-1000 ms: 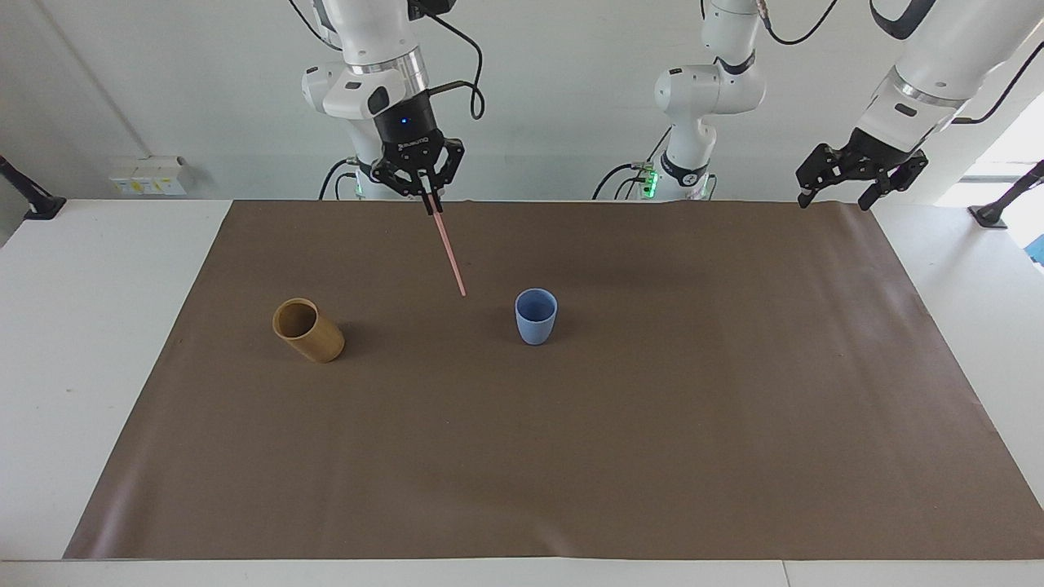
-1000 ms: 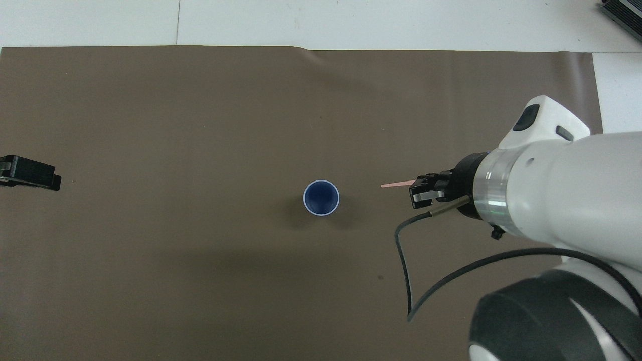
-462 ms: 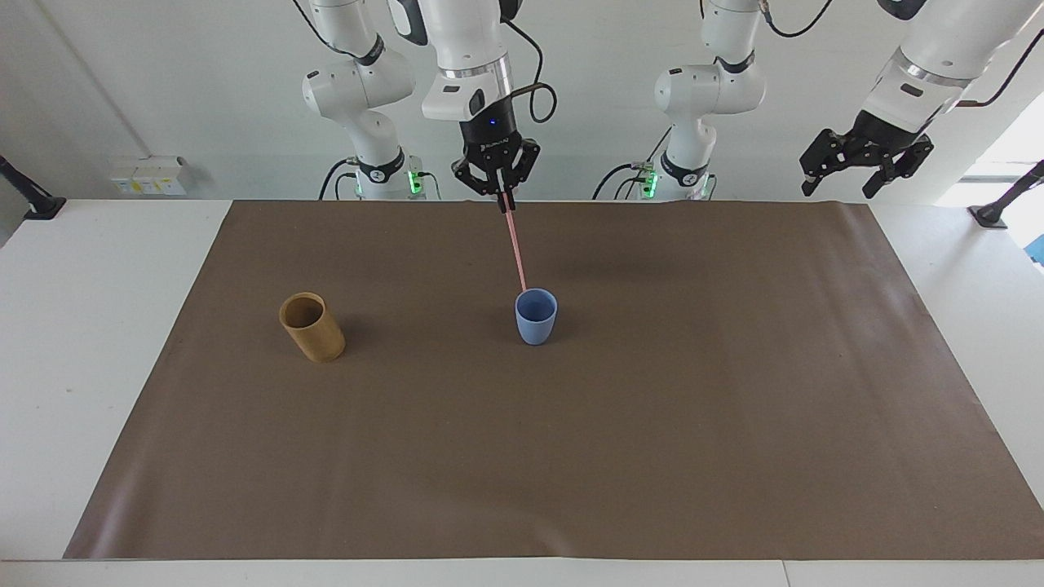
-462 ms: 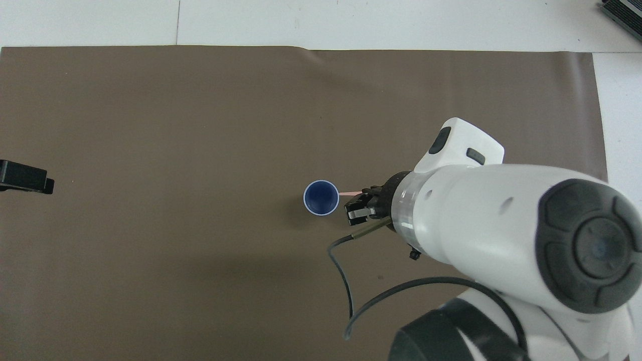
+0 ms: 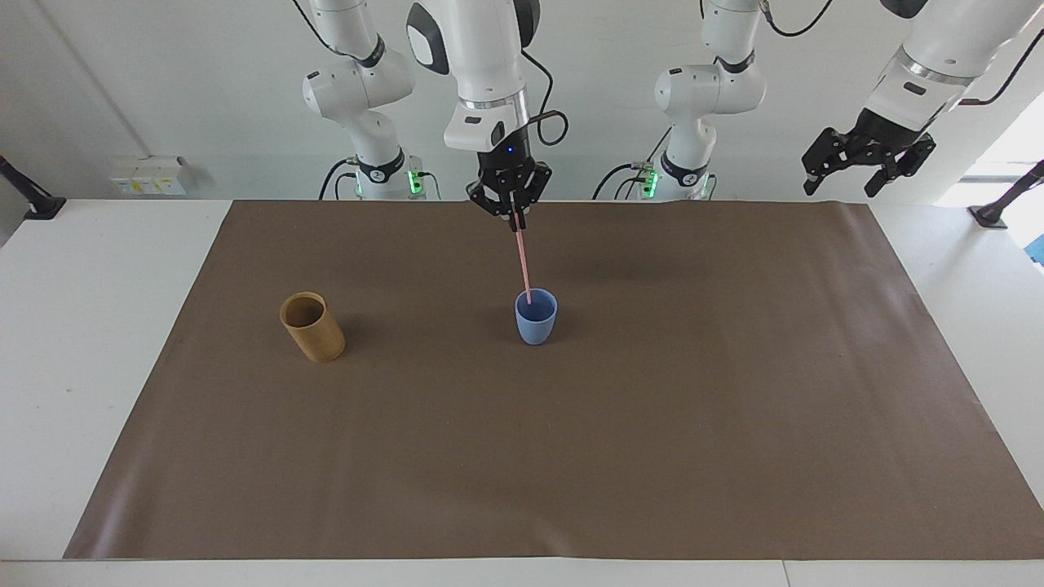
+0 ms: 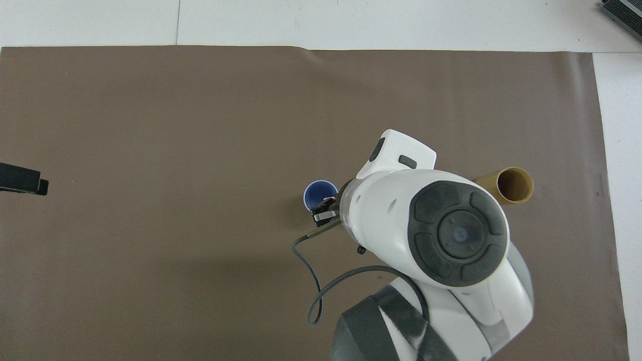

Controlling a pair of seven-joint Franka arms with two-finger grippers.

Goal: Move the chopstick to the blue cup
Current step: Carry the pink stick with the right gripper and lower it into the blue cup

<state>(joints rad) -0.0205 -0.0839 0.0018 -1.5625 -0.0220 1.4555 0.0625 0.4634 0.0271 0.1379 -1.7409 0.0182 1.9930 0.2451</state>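
The blue cup (image 5: 536, 317) stands upright near the middle of the brown mat; from above, its rim (image 6: 317, 190) is partly covered by the right arm. My right gripper (image 5: 517, 221) hangs over the cup, shut on the top end of the pale pink chopstick (image 5: 524, 267). The stick hangs almost straight down, and its lower tip sits just inside the cup's mouth. In the overhead view the right gripper (image 6: 325, 214) overlaps the cup's edge. My left gripper (image 5: 844, 174) waits high over the mat's corner at the left arm's end, its fingers spread and nothing between them.
A tan cylindrical cup (image 5: 311, 327) stands on the mat (image 5: 571, 456) toward the right arm's end, level with the blue cup; it also shows from above (image 6: 507, 186). White tabletop (image 5: 98, 342) borders the mat. A black cable loops from the right wrist.
The right gripper has carried the chopstick from near the tan cup across to over the blue cup and lowered its tip into the cup's mouth. The left arm barely moved.
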